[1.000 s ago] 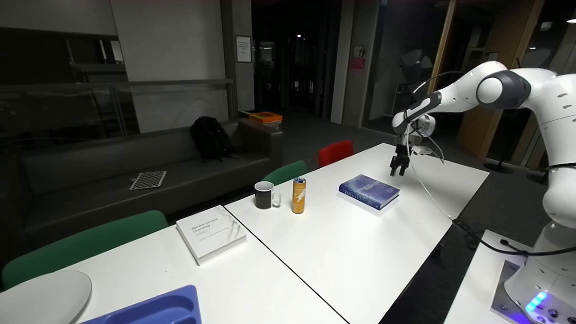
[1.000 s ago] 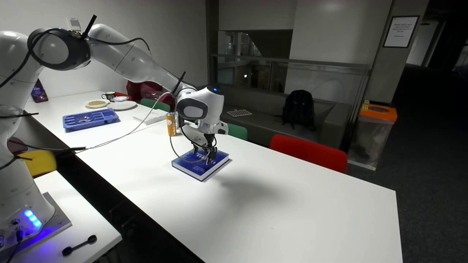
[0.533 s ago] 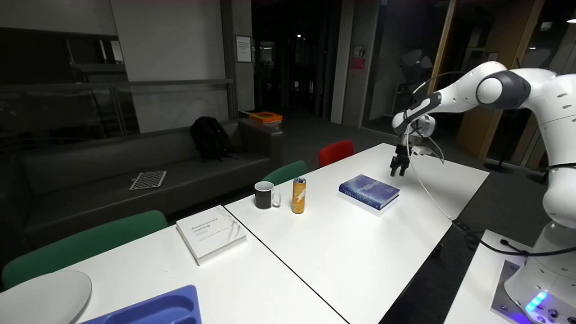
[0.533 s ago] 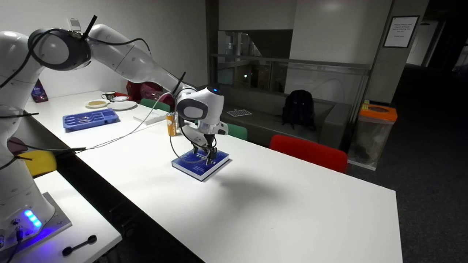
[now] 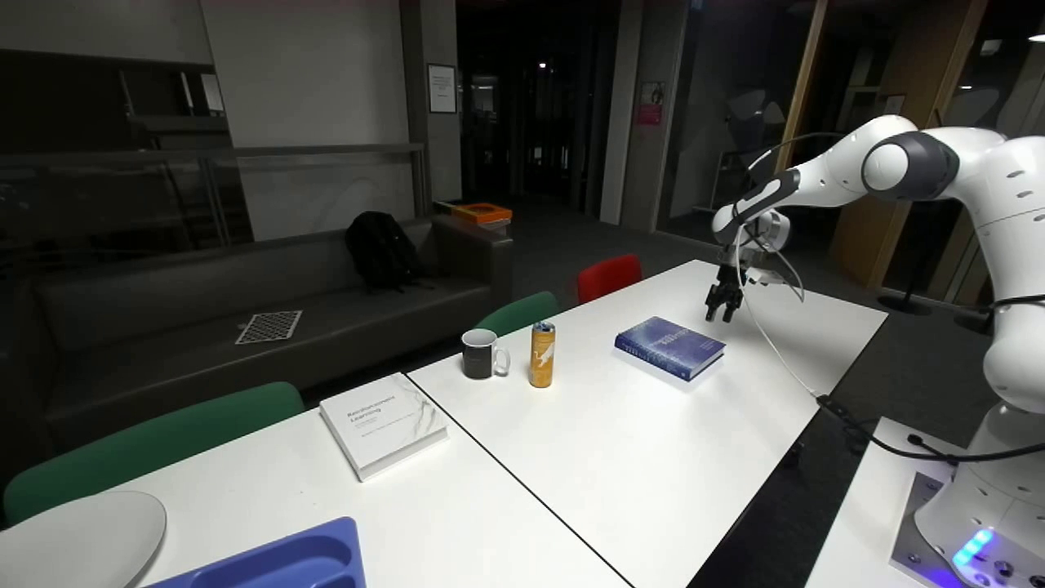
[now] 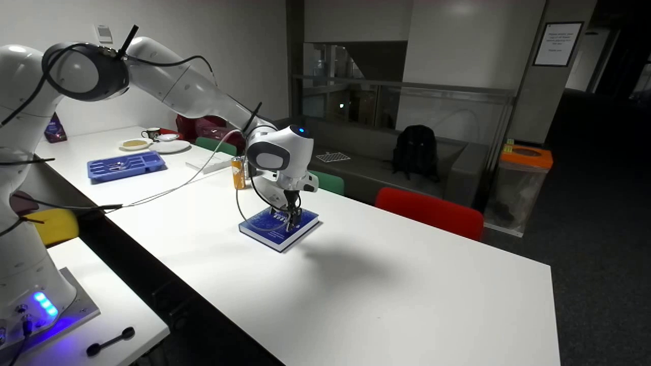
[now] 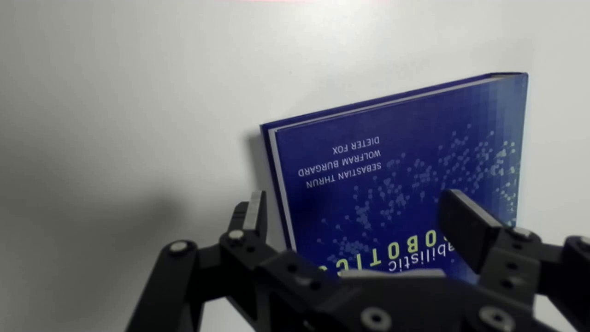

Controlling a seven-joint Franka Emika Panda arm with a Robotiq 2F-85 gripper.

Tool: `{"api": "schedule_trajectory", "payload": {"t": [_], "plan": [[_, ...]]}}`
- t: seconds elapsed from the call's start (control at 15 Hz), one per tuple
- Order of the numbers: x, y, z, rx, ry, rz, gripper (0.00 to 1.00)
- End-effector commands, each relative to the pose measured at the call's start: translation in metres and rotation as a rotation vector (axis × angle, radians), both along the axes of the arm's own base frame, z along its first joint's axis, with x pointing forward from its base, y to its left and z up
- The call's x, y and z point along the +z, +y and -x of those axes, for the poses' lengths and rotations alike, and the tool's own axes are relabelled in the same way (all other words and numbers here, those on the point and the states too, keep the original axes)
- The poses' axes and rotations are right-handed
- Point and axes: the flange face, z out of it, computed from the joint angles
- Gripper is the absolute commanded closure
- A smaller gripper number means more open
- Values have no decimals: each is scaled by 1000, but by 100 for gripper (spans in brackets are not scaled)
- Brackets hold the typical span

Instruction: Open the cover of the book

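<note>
One blue book (image 5: 669, 349): lying flat on the white desk (image 5: 588, 457), white page edges showing in both exterior views.
Cover (image 7: 401, 175): closed, flat on the pages; in the wrist view its lettering stands upside down, with three authors' names readable and the title partly hidden by the gripper.
Gripper (image 7: 355, 203): pointing down, fingers (image 7: 465, 226) spread wide; in the wrist view one shows just outside the book's fore-edge, the other across the cover.
Gap: in an exterior view, bare desk shows between gripper and book, so the two are apart.
Arm (image 6: 183, 91): white, reaching out over the desk.
Can (image 5: 541, 354): orange, upright, with a dark mug (image 5: 477, 358) just beside it.
White book (image 5: 384, 423): flat, across the seam from the can, titled "Reinforcement Learning".
Blue tray (image 6: 129, 171): divided into compartments, on the desk, well apart from the blue book.
Sofa (image 5: 212, 278): dark, beyond the desk, with a black backpack (image 5: 380, 249) leaning against its backrest.
Red chair (image 5: 610, 278): at the desk's far side.
</note>
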Motion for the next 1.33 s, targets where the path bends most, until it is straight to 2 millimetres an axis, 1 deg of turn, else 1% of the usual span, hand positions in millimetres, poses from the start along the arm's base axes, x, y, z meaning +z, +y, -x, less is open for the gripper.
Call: {"api": "schedule_trajectory", "payload": {"t": [0.0, 0.27, 0.47, 0.73, 0.93, 1.27], "plan": [[4, -10, -11, -60, -61, -75, 0], [0, -18, -17, -76, -82, -81, 0], [-4, -26, -15, -62, -75, -67, 0], [-12, -33, -11, -45, -63, -57, 0], [-19, -31, -8, -25, -54, -62, 0], [-30, -22, -8, -3, -43, -87, 0]]}}
